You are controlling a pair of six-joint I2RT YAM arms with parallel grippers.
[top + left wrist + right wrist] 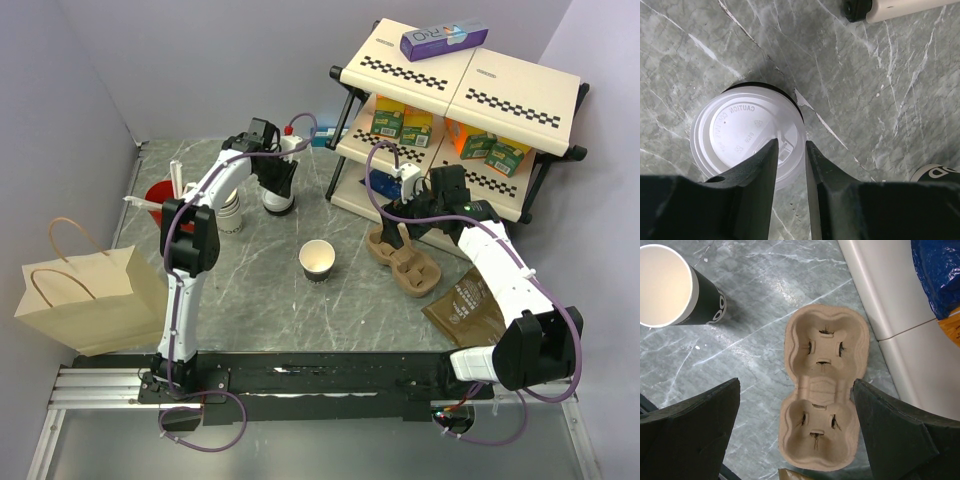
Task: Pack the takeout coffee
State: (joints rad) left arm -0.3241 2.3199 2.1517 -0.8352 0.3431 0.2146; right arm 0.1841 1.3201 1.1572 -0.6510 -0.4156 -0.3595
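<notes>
While the left gripper [791,145] hangs right over the stack of cup [735,131] lids, I judge that the step in hand is the taking of a lid; the packing itself is not yet begun. The stack of lids lies on the table [880,100], at the far side, near the foot of the shelf [470,90]. The two black fingers are drawn close, with only a narrow slit between them, above the right edge of the lid. I cannot tell if they pinch the lid or touch nothing. The right gripper [796,385] is spread wide and holds nothing; it hovers above the cup carrier [826,390].

For the next move, I think the left fingers need a firm but soft hold, because a thin lid can bend. The lid must travel level to the open cup.

The lid is round, white, smooth plastic with raised letters. The carrier is rough beige pulp with two round wells. The table looks like grey-green stone with pale veins. The bag is plain tan paper with cord handles.
</notes>
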